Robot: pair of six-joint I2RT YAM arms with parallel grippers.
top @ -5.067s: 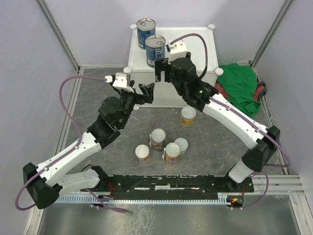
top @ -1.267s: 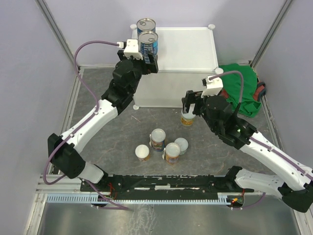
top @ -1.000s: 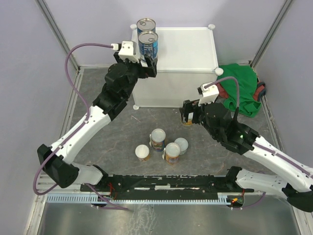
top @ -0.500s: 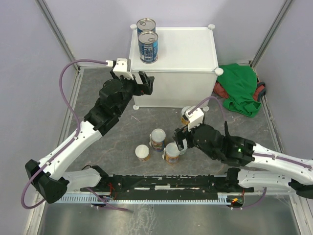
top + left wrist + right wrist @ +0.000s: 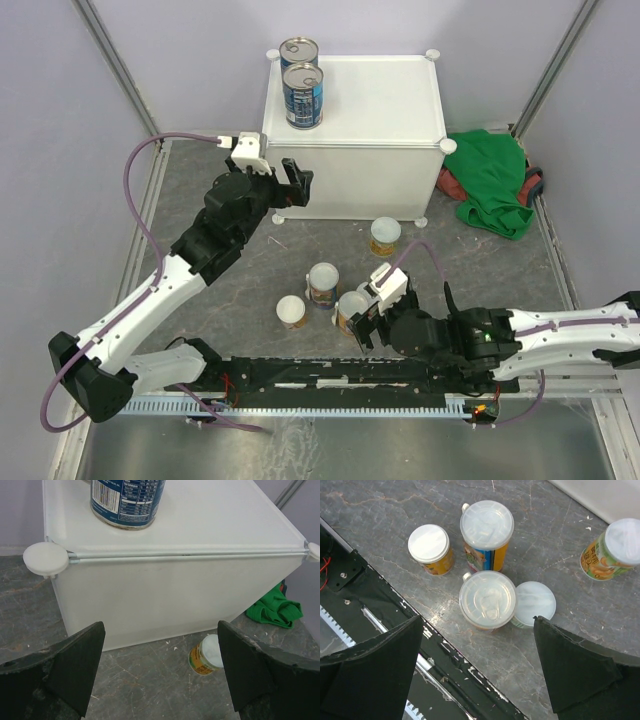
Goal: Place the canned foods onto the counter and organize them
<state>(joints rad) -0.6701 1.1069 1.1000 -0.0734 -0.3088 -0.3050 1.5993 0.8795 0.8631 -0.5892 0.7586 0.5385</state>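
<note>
Two dark blue cans [image 5: 302, 92] stand at the back-left corner of the white counter [image 5: 380, 100]; one shows in the left wrist view [image 5: 127, 502]. My left gripper [image 5: 297, 183] is open and empty, in front of the counter's left front wall [image 5: 160, 630]. A yellow-labelled can [image 5: 385, 236] stands alone on the floor, also in the left wrist view [image 5: 207, 655]. My right gripper [image 5: 368, 318] is open and empty above a cluster of pale-lidded cans [image 5: 323, 283]. Its wrist view [image 5: 477, 630] shows several: a clear-lidded one [image 5: 487, 600] straight below, others around it.
A green cloth [image 5: 490, 185] lies right of the counter, also seen in the left wrist view [image 5: 277, 610]. A black rail [image 5: 350, 375] runs along the near edge, close under the right gripper. Round white knobs [image 5: 45, 559] stick out at the counter's corners.
My left gripper let go of the second blue can on the counter and dropped back in front of it. My right arm drew back from the lone can to the near cluster.
</note>
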